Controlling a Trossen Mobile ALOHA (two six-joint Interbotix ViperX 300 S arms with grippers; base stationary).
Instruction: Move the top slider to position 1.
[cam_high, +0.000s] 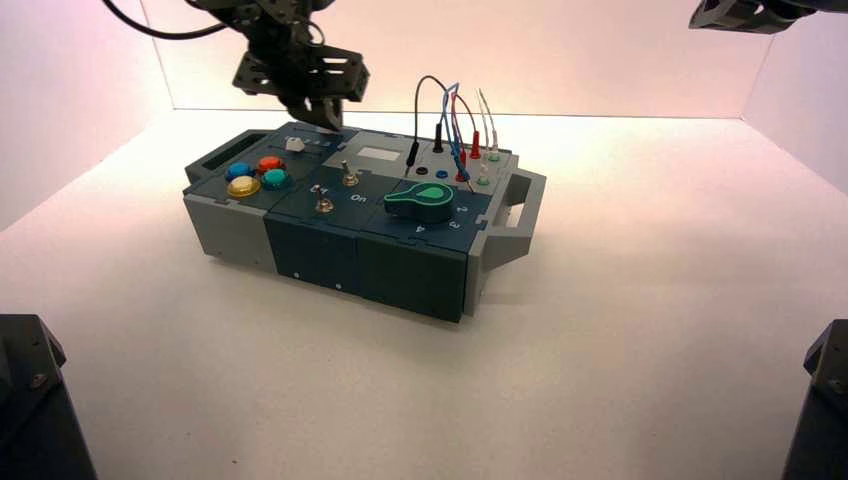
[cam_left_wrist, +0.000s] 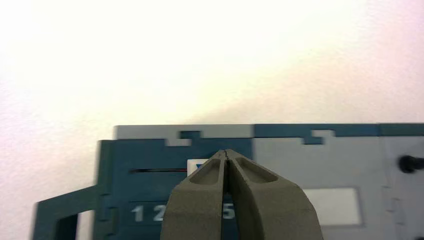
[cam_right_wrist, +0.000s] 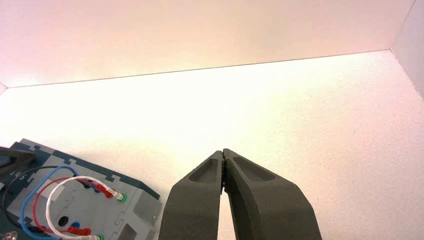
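Note:
The top slider's white knob (cam_left_wrist: 193, 165) shows in the left wrist view on a dark slot (cam_left_wrist: 155, 171) in the dark blue block. It lies just beside my left gripper's tips and is partly hidden by a finger (cam_left_wrist: 205, 200). The white digits 1, 2 and 5 show below the slot; the gripper covers the ones between. My left gripper (cam_left_wrist: 226, 152) is shut and empty. In the high view it (cam_high: 322, 120) hangs over the box's back left corner. The other white knob (cam_high: 295, 144) sits just left of it. My right gripper (cam_right_wrist: 223, 151) is shut and empty.
The box (cam_high: 320, 250) stands turned on the white table. It bears coloured buttons (cam_high: 255, 175), two silver toggle levers (cam_high: 347, 176), a green dial (cam_high: 420, 203) and looped wires (cam_high: 455, 115). My right gripper (cam_high: 735, 14) is parked high at the back right.

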